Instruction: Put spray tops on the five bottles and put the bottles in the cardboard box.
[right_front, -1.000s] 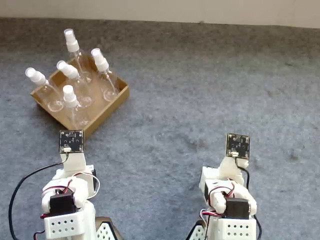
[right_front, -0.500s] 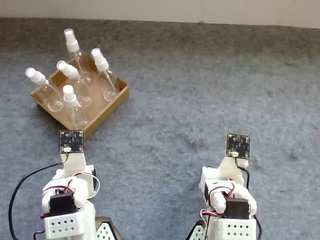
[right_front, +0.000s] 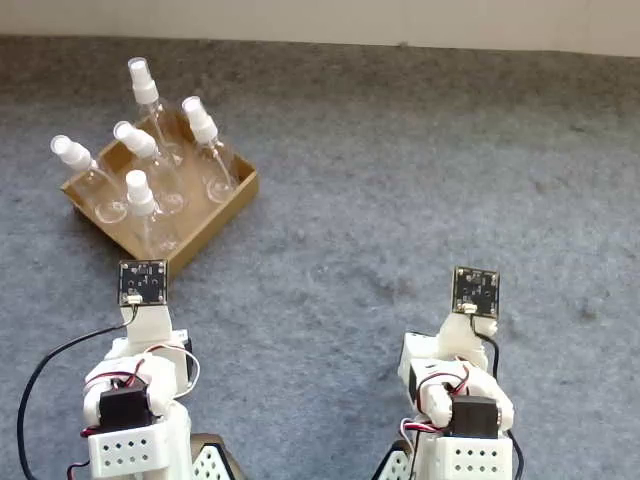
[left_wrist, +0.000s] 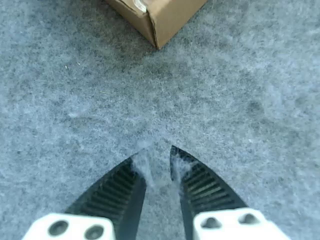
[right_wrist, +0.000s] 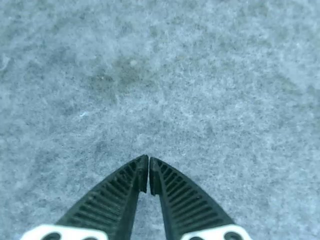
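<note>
At the far left of the grey felt table (right_front: 400, 180), the cardboard box (right_front: 218, 222) held all five bottles upright, each wearing one of the white spray tops (right_front: 143, 80). These were the far bottle (right_front: 155, 118), the right bottle (right_front: 212, 155), the middle bottle (right_front: 152, 168), the left bottle (right_front: 92, 180) and the near bottle (right_front: 150, 222).

The left arm (right_front: 140, 385) sat folded at the near left edge, just on the near side of the box. The left gripper (left_wrist: 159, 152) pointed down at bare felt with a narrow gap between its tips, holding nothing. A corner of the box (left_wrist: 162, 20) lay beyond those tips, close by but not touching.

The right arm (right_front: 460, 385) sat folded at the near right, well apart from the box. The right gripper (right_wrist: 149, 162) was closed over bare felt, its tips meeting with nothing between them.
</note>
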